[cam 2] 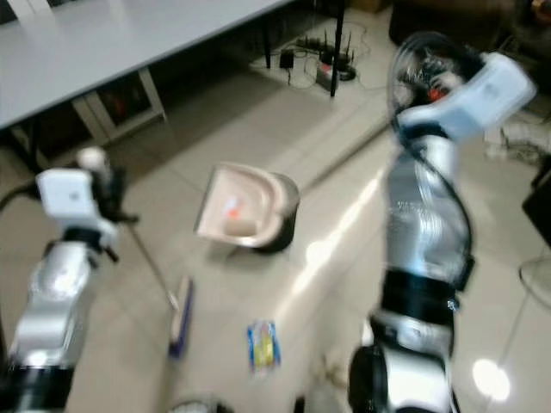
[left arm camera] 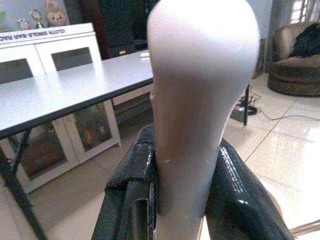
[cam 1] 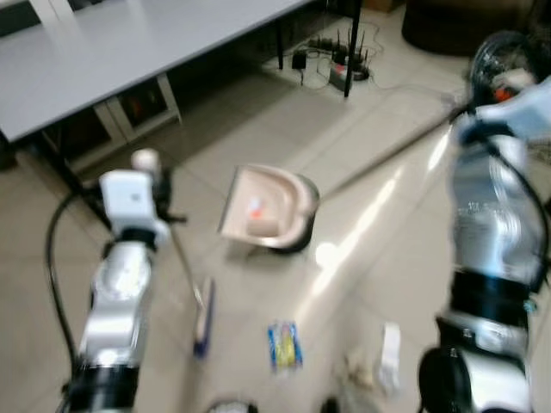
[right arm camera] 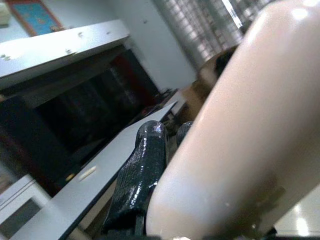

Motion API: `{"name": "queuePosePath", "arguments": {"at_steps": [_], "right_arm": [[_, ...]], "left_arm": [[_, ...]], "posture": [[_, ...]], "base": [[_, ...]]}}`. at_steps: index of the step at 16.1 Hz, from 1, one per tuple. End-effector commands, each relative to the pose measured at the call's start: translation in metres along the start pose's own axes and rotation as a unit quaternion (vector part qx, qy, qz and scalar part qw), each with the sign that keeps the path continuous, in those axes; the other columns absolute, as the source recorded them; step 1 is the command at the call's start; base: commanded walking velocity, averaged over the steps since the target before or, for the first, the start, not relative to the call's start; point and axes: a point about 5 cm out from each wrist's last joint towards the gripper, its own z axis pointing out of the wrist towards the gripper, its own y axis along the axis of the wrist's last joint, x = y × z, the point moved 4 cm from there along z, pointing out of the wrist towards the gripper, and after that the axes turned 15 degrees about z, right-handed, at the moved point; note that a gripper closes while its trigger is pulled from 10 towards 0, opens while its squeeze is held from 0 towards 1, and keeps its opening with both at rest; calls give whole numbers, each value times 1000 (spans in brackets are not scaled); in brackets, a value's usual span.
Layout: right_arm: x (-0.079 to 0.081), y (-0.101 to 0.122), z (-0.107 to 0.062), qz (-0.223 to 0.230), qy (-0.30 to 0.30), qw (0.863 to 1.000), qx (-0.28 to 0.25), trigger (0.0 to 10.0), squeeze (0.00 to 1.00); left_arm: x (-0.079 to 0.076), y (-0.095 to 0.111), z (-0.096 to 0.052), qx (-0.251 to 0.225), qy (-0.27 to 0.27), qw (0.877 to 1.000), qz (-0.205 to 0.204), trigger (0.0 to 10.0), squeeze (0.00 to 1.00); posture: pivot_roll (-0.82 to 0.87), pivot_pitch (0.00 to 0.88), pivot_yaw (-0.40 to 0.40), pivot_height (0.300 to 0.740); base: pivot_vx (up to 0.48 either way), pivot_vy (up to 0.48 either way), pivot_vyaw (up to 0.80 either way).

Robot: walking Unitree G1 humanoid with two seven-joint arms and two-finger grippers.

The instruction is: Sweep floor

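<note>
**Broom and dustpan held over open tile**

At mid-frame the dustpan [cam 1: 269,209] is held up over a black bin, open tile around it. Left end effector [left arm camera: 175,200] is clenched on the broom handle [left arm camera: 192,110]; the broom head [cam 1: 203,318] rests lower left, near a wrapper [cam 1: 284,344]. Right end effector [right arm camera: 150,175] grasps the dustpan handle [right arm camera: 240,150]. A grey surface [cam 1: 129,43] edges the upper left.

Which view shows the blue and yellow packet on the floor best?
The left eye view: the packet lies unobstructed on the tiles, between the broom head and the white litter, below the dustpan. The right eye view shows it too, slightly blurrier. Both wrist views look at handles and furniture instead.
</note>
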Motion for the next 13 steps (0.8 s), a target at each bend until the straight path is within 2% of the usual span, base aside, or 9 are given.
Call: {"name": "queuePosePath", "arguments": {"at_steps": [1, 9, 13], "right_arm": [[19, 7, 0, 19, 32, 999, -18, 10000, 0], [18, 6, -1, 15, 31, 999, -18, 10000, 0], [18, 6, -1, 16, 29, 999, -15, 10000, 0]], "left_arm": [[10, 10, 2, -20, 12, 1000, 7, 10000, 0], [10, 9, 1, -19, 11, 1000, 8, 10000, 0], [9, 9, 1, -18, 11, 1000, 8, 10000, 0]], "posture": [[33, 80, 57, 740], [34, 82, 57, 740], [33, 85, 57, 740]], "base": [[390, 0, 0], [392, 0, 0], [393, 0, -567]]}}
